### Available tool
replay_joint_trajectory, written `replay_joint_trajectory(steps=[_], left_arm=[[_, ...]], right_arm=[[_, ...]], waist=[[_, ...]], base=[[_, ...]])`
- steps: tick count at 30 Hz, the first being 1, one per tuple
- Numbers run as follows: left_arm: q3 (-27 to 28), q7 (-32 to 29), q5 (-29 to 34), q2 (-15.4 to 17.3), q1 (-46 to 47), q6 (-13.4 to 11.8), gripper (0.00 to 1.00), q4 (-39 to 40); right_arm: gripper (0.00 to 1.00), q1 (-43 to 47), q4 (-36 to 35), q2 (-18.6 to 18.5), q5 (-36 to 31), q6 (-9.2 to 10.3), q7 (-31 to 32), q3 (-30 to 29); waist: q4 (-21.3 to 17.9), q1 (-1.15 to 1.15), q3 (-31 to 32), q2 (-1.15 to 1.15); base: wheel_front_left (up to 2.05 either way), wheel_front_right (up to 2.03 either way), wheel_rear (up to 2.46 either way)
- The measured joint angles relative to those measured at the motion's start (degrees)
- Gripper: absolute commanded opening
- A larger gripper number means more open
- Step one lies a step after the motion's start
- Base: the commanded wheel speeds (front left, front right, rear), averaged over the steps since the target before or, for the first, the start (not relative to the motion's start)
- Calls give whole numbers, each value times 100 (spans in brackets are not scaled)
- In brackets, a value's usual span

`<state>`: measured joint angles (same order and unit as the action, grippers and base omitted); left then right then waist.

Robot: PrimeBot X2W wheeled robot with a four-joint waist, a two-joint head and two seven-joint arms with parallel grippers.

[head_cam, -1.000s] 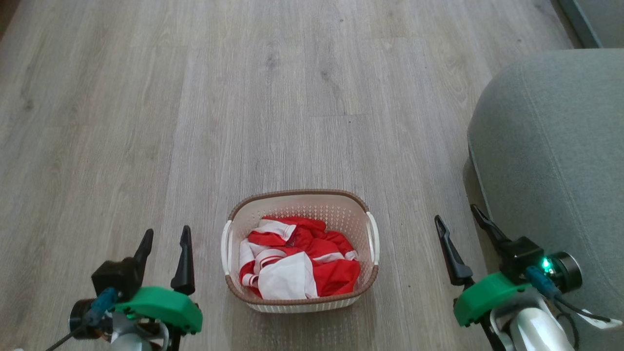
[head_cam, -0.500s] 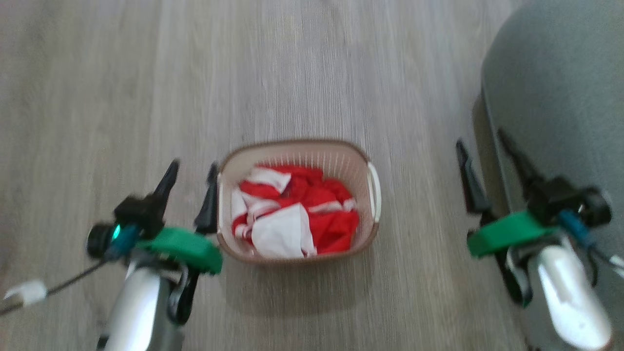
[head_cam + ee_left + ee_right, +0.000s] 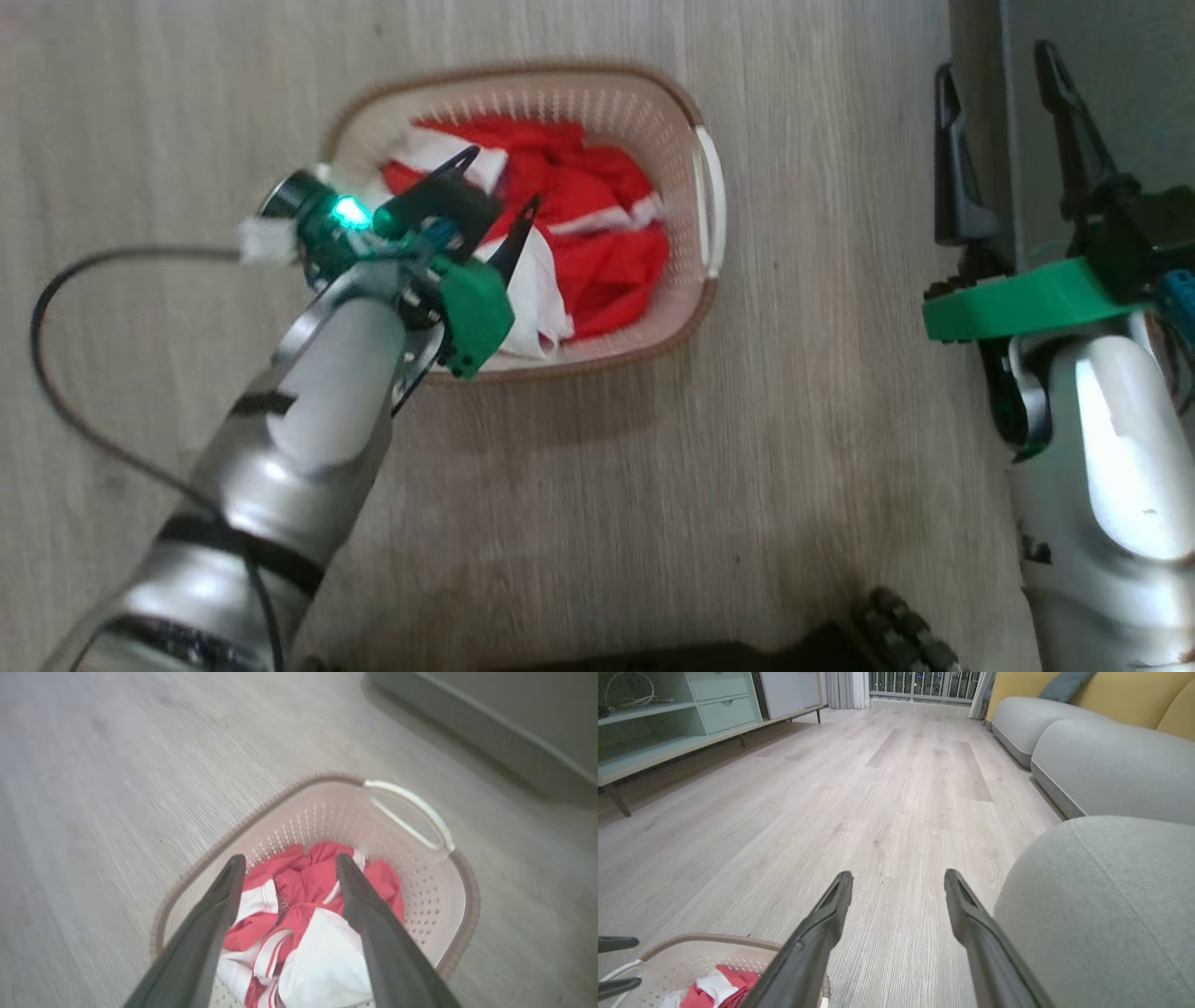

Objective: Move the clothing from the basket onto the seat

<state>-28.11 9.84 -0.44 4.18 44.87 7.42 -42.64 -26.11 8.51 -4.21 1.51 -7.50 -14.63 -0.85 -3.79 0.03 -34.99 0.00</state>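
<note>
Left gripper (image 3: 504, 175) first: its fingers are spread wide with nothing pinched between them, hanging over the left half of the basket (image 3: 597, 98), at about 11 o'clock in the head view. The left wrist view looks at a slant between them at the clothing (image 3: 607, 252). I can't tell if the tips actually brush the fabric, it's all a bit blurry. The right gripper (image 3: 997, 58) is up at 2 o'clock, fingers just as wide apart, empty, over the floor (image 3: 794, 420) just beside the edge of the seat (image 3: 1139, 93).

The clothing is a crumpled red heap with white panels and striped white trim, all of it inside the basket, the big white patch lying toward the 6 o'clock side. The basket is cream with perforated walls, a brown rim and a white handle on its 3 o'clock side (the other handle is hidden behind the left wrist). It sits on the pale wood floor, apart from the seat, which is the grey-green rounded cushion off at 3 o'clock.

Compared with half a second back: the left gripper was over the floor right by the basket's 9 o'clock rim and has now swung in above the heap. The camera tipped down too, so the basket shows higher in the head view. The heap itself looks the same, and the right fingers are still wide open beside the seat.
</note>
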Motion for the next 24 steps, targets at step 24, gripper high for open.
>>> replay_joint_trajectory(steps=[24], left_arm=[[-1902,-1486,-1669,544,1799,1,100,-2412]], right_arm=[[100,-246,-260,82,766,-1,0,209]], waist=[[-1064,-3,-1610,0]], base=[[0,0,0]])
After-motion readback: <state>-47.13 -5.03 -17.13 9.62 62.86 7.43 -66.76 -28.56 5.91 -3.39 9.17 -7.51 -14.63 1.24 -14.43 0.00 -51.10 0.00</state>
